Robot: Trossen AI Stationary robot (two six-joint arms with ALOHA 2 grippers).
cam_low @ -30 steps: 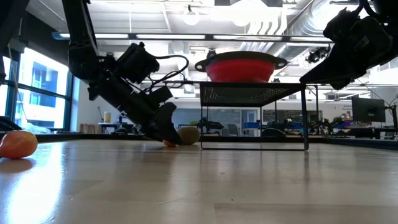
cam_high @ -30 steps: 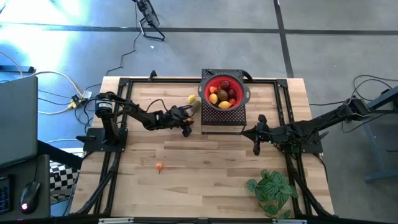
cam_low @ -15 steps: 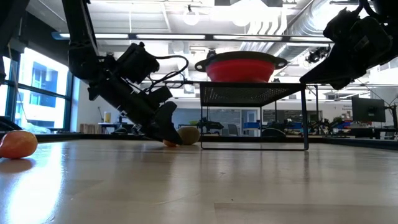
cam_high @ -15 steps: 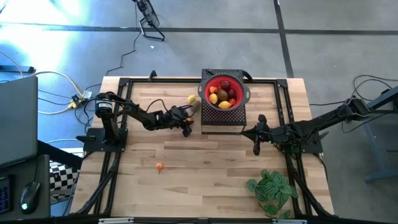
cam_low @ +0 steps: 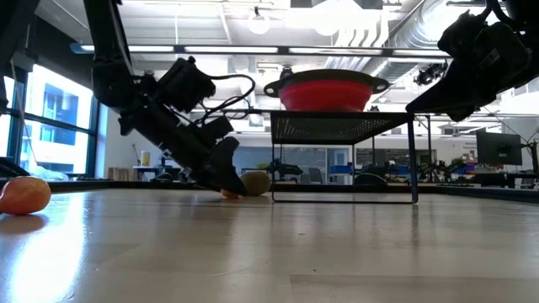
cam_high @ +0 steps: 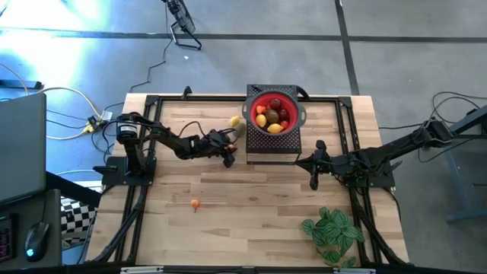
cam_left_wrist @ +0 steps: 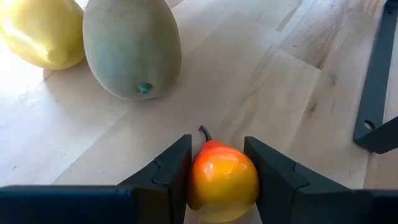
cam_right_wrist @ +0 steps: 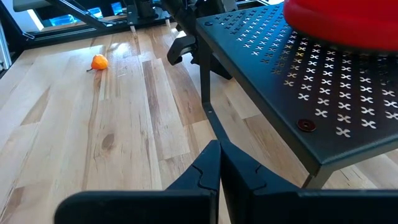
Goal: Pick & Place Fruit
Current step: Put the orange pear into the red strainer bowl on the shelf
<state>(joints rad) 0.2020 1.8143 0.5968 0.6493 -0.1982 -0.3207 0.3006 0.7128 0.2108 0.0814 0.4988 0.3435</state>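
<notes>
A wooden table seen from above, with two dark robot arms reaching in from either side; the left gripper is lowered to the table just beside a black mesh stand, and its jaws are clamped around a small orange-and-yellow fruit with a short stem, seemingly to lift it toward the bowl; close by on the wood lie a larger grey-green fruit and a yellow fruit, near one another but not clearly touching; a red bowl sits raised on the stand, already holding several yellow, orange and dark red fruits, so it looks like the collecting place; one small orange fruit lies alone, well apart toward the front of the table; the right gripper waits on the stand's other side, fingers pressed together and empty; a green leafy plant rests at the table's front right corner; no brand, label or writing can be read anywhere.
</notes>
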